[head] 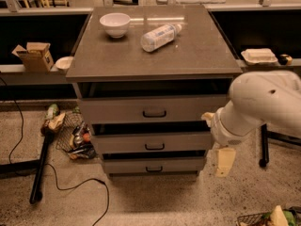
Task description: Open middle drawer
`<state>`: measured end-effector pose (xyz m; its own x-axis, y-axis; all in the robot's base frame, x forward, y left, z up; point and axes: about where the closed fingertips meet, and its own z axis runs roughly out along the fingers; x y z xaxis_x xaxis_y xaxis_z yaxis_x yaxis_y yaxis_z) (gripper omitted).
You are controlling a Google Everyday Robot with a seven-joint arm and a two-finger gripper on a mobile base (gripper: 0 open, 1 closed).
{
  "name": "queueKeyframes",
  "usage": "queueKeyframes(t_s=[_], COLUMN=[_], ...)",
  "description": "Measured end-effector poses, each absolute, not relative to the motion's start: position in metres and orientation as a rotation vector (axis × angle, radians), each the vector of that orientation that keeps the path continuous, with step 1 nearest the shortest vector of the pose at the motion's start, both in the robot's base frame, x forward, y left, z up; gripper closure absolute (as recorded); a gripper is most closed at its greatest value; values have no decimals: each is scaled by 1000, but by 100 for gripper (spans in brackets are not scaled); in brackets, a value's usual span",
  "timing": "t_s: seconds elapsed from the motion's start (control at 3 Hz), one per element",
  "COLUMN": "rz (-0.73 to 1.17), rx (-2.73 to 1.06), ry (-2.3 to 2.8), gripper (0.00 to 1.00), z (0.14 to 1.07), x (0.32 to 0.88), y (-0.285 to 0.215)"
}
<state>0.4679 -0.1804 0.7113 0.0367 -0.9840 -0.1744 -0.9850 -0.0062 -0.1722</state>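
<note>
Middle drawer front faces open floor; gripper, open and empty, hangs beside its right edge.

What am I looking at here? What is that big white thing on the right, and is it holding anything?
The big white shape is a mobile robot's single arm. There is only one camera, and it looks down at the front of a grey cabinet with three drawers. The pale piece hanging from the arm's end is the gripper, the part that grabs things. It is to the right of the cabinet, beside the lower drawers, and is not on any handle. Nothing seems to be held. The job is to open the middle drawer. On the cabinet's top are a white bowl and a plastic bottle lying on its side.
</note>
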Motion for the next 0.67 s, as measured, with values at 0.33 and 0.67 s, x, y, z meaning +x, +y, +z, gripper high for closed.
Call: queueKeyframes(t_s=[0.33, 0.67], rz=[84, 167], rx=[-2111, -2064], ry=[1923, 1893], gripper=[0, 0], z=[624, 577], x=[478, 493], y=[-180, -174])
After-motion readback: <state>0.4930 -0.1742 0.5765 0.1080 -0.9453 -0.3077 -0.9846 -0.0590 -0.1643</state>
